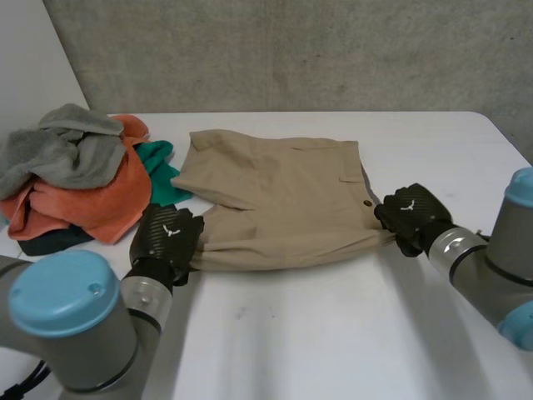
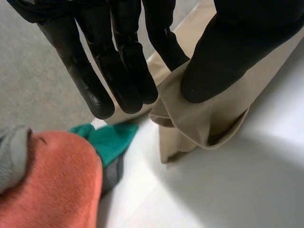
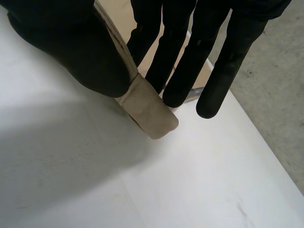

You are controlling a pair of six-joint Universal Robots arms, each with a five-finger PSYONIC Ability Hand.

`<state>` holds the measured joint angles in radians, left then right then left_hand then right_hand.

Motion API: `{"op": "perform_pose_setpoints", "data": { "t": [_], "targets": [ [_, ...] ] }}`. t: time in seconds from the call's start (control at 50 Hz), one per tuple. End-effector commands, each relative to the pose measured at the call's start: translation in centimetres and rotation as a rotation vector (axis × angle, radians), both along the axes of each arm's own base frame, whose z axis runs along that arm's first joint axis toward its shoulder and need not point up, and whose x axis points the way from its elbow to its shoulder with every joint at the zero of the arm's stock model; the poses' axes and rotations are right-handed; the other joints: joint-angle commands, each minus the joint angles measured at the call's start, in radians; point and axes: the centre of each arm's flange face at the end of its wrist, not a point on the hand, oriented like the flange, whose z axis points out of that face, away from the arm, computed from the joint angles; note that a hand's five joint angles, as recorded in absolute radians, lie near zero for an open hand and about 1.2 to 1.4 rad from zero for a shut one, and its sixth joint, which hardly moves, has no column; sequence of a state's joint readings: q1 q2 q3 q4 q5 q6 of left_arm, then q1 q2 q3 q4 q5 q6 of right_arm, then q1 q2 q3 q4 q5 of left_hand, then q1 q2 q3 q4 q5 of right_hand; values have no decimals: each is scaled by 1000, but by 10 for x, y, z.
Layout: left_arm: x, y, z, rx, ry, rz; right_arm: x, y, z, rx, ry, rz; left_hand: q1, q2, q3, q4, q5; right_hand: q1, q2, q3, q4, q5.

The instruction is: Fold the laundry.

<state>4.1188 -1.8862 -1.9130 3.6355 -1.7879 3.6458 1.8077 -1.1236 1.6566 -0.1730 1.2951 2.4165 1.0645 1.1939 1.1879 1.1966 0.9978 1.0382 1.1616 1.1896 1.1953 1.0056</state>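
Khaki shorts (image 1: pixel 279 200) lie folded on the white table (image 1: pixel 333 333), waistband toward the right. My left hand (image 1: pixel 166 237) pinches the shorts' near left corner; its own wrist view shows the tan cloth (image 2: pixel 204 118) caught between thumb and fingers (image 2: pixel 128 71). At the near right corner, by the waistband button, my right hand (image 1: pixel 410 215) is shut on the shorts. There the waistband edge (image 3: pixel 149 111) is squeezed between the thumb and the fingers (image 3: pixel 183 71).
A heap of laundry sits at the table's left: an orange towel (image 1: pixel 92 200), a grey cloth (image 1: pixel 58 150) on top and a teal cloth (image 1: pixel 158 167) touching the shorts' left side. The orange (image 2: pixel 52 185) and teal (image 2: pixel 109 140) cloths lie just beyond my left fingertips.
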Motion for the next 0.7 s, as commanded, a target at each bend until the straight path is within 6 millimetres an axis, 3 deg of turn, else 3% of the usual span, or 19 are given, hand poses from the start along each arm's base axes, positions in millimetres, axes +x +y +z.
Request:
{"op": "perform_pose_setpoints", "data": {
  "t": [0.02, 0.08, 0.1, 0.14, 0.16, 0.22, 0.28, 0.36, 0.42, 0.46, 0.54, 0.58, 0.66, 0.68, 0.7],
  "targets": [
    [9, 61, 26, 149, -95, -95, -18, 33, 44, 113, 77, -25, 332, 202, 208, 200, 224, 358, 235, 207, 201, 216],
    [20, 83, 26, 265, -179, -114, -38, 53, 55, 197, 184, -30, 332, 202, 208, 200, 224, 358, 235, 207, 201, 216],
    [28, 102, 25, 362, -243, -132, -42, 61, 56, 229, 219, -24, 332, 202, 208, 200, 224, 358, 235, 207, 201, 216],
    [31, 116, 26, 422, -278, -155, -55, 84, 58, 320, 324, -2, 332, 202, 208, 200, 224, 358, 235, 207, 201, 216],
    [34, 135, 27, 493, -312, -196, -58, 90, 57, 345, 355, 12, 332, 202, 208, 200, 224, 358, 235, 207, 201, 216],
    [30, 151, 33, 542, -307, -244, -63, 102, 55, 386, 403, 49, 332, 202, 208, 200, 224, 358, 235, 207, 201, 216],
    [25, 147, 36, 532, -283, -242, -63, 100, 51, 371, 399, 44, 332, 202, 208, 200, 224, 358, 235, 207, 201, 216],
    [5, 126, 41, 459, -220, -242, -60, 88, 50, 310, 368, 19, 332, 202, 208, 200, 224, 358, 235, 207, 201, 216],
    [-14, 85, 42, 366, -148, -192, -58, 71, 44, 276, 329, -13, 332, 202, 208, 200, 224, 358, 235, 207, 201, 216],
    [-25, 50, 39, 294, -120, -156, -55, 47, 36, 234, 293, -54, 332, 202, 208, 200, 224, 358, 235, 207, 201, 216],
    [-45, 5, 29, 187, -116, -131, -44, 23, 24, 213, 235, -88, 332, 202, 208, 200, 224, 358, 235, 207, 201, 216],
    [-49, -3, 23, 180, -134, -130, -38, 21, 19, 228, 226, -89, 332, 202, 208, 200, 224, 358, 235, 207, 201, 216],
    [-52, 5, 18, 214, -163, -150, -32, 24, 18, 229, 217, -87, 332, 202, 208, 200, 224, 358, 235, 207, 201, 216],
    [-52, 7, 21, 217, -157, -152, -32, 25, 17, 231, 212, -87, 146, 17, 23, 14, 38, 358, 235, 207, 201, 216],
    [-51, 15, 29, 223, -129, -156, -31, 25, 17, 234, 207, -89, -175, -305, -299, -308, -283, 358, 235, 207, 201, 216]
  ]
}}
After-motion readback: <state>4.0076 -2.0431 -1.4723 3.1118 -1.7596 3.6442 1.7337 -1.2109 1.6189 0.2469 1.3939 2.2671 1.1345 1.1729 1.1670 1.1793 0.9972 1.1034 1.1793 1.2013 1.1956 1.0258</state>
